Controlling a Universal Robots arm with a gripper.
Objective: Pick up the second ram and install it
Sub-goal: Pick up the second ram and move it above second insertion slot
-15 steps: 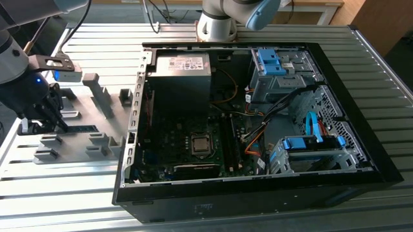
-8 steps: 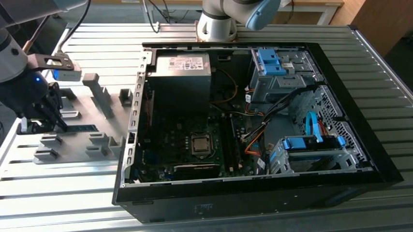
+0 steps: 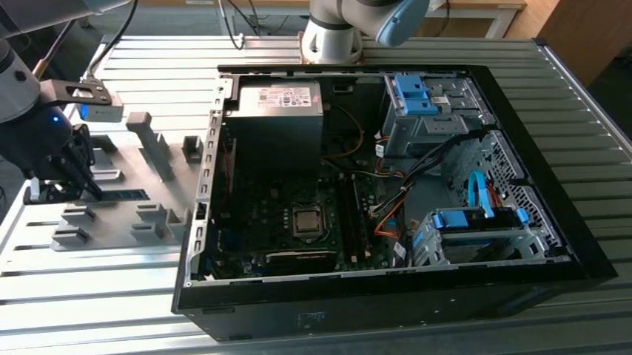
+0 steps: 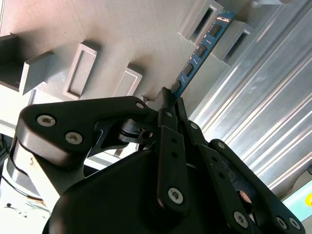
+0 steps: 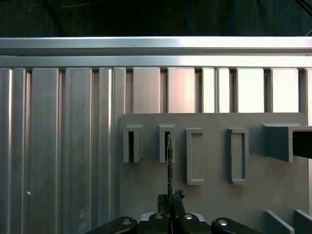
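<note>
Second ram (image 4: 201, 48) is clamped at one end by the gripper (image 4: 168, 96), fingers closed on it; far end is seen among grey fixture (image 4: 126, 34) blocks.

Arm (image 3: 18, 81) is way over at the exterior view's left, wrist aimed down, and the end effector (image 4: 168, 95) has both fingers pinched together on one end of the second ram (image 4: 200, 48).

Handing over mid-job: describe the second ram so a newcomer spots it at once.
At the exterior view's left of the open computer case lies a grey plastic fixture. The second ram stands on edge there, its far end at a slotted block, its near end pinched by the gripper. Alone among grey plastic, it is a thin blue-green board with dark chips.
</note>
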